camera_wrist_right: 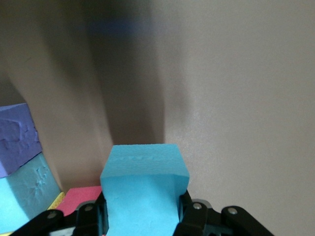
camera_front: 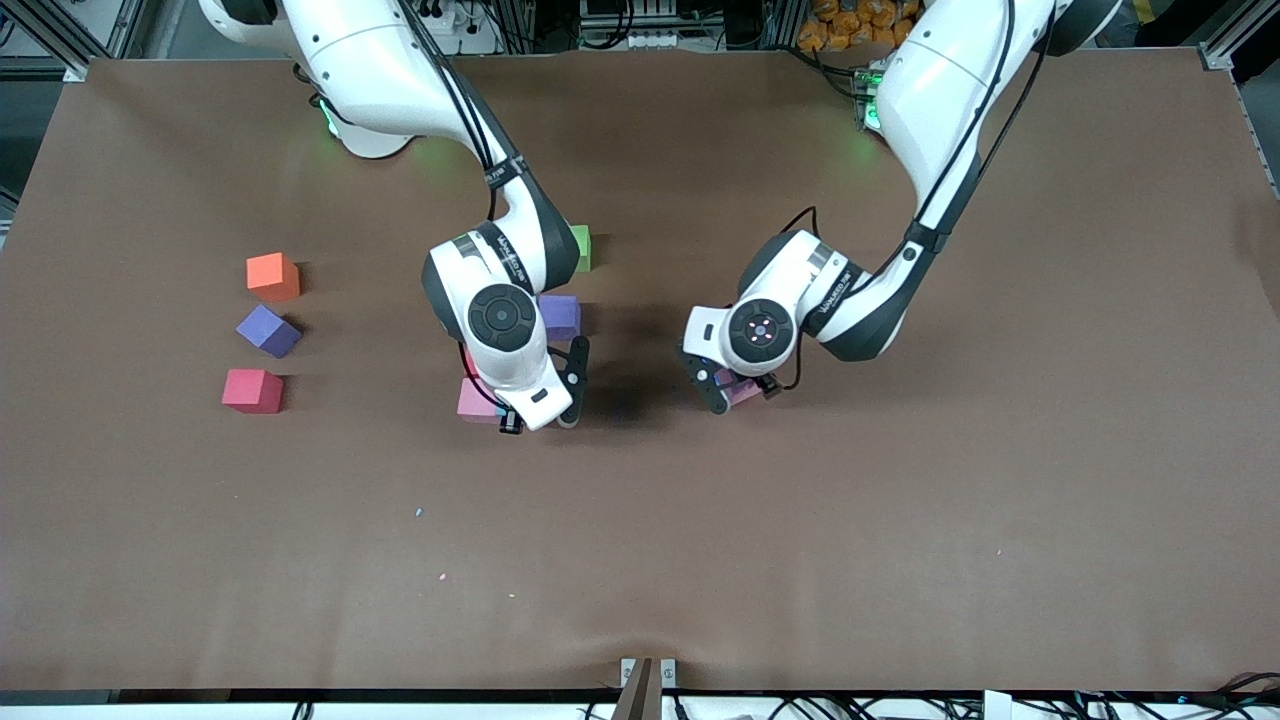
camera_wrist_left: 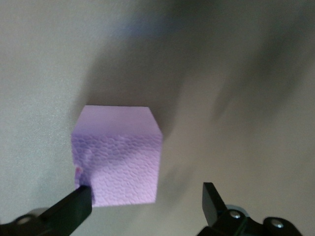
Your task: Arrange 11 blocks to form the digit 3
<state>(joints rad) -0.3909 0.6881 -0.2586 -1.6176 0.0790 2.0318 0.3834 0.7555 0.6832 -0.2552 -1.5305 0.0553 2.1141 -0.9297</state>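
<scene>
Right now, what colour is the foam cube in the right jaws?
Light blue foam cube, clearest in the right wrist view, clamped in the right gripper.

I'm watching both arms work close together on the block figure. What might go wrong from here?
1. The right gripper holds a light blue block just beside the purple block and other placed cubes; lowering it could nudge them out of line.
2. The left gripper stands open with one finger touching the pink block; closing off-centre could twist it.
3. Both wrists hang close together; they might collide.
</scene>
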